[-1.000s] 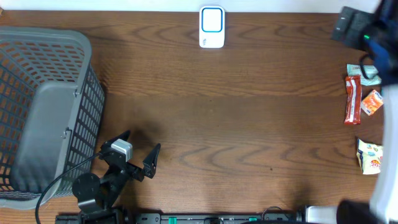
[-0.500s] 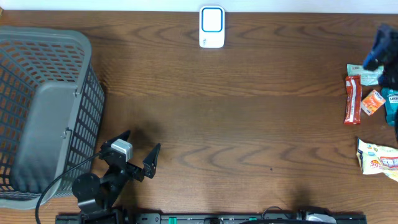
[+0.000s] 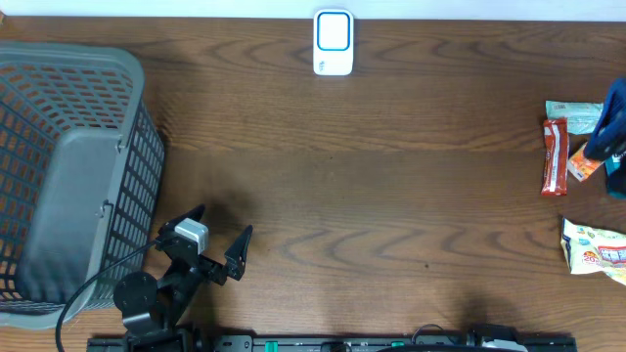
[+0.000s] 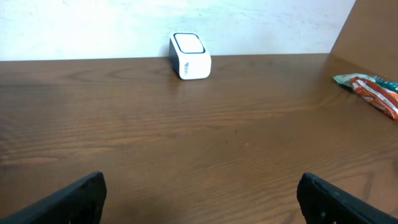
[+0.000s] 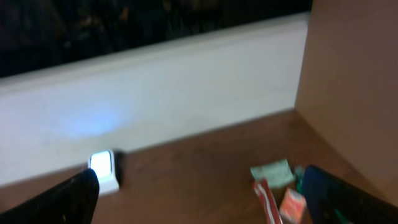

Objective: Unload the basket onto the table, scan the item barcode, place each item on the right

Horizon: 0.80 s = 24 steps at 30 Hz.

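A: Large stock?
B: 1 table (image 3: 391, 196); 1 grey basket (image 3: 68, 176) at its left end; 2 sets of jaws, left and right, both wide, holding nothing.
A: Small stock?
B: 1 scanner (image 3: 334, 43), far edge; 4 snack packets (image 3: 555, 156), right edge.

Blurred view, white scanner (image 5: 104, 169) left, snack packets (image 5: 272, 173) right, pincer (image 5: 199, 180) spread wide

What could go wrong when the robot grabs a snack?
The red bar and orange packet lie close together, so the open right gripper might catch both or shove one aside. The scanner sits far across the table, so a weak grip could drop the snack on the way. No barcode shows; it might face down.
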Each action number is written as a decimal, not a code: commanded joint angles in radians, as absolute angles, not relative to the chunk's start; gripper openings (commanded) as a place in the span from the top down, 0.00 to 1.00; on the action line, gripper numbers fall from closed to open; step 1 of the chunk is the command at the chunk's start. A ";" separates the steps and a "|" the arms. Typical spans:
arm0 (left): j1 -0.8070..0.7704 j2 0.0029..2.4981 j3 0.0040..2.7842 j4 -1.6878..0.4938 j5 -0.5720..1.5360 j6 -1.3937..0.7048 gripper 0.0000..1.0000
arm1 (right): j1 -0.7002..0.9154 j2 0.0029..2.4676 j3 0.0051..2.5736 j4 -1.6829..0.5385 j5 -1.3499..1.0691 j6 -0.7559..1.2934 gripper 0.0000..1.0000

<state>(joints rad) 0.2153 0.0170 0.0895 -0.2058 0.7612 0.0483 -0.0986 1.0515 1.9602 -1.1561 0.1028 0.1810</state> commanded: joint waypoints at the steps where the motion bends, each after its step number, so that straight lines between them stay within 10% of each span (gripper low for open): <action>1: 0.217 0.012 0.073 -0.228 0.775 0.043 0.02 | -0.097 1.003 1.961 -1.251 0.096 0.197 0.01; 11: 0.217 0.012 0.073 -0.228 0.775 0.043 0.02 | -0.097 0.812 1.961 -1.699 0.096 0.197 0.01; 24: 0.217 0.012 0.073 -0.228 0.775 0.043 0.02 | -0.096 0.589 1.941 -1.698 0.095 0.197 0.01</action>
